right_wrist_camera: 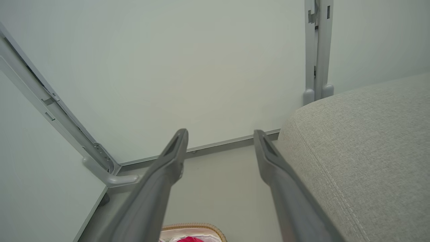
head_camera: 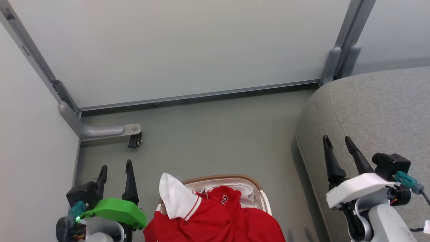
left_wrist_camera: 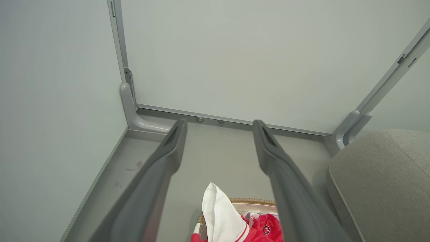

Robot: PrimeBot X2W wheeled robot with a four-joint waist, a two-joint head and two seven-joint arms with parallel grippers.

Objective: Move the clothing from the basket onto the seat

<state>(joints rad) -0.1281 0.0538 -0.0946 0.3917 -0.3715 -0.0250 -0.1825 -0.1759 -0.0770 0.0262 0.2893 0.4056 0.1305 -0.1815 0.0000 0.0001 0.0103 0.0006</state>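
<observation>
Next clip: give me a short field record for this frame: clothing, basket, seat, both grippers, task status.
basket: on the floor
seat: grey cushion, right of the basket
clothing: red and white shirts heaped in the basket, one white sleeve sticking up
left gripper: open, holding nothing
right gripper: open, holding nothing, above the seat's edge
status: shirts not yet on the seat

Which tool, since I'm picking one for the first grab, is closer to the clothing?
The left tool, the one with the green cover: it is open beside the basket holding the red clothing. The white-covered right tool is open by the seat.
</observation>
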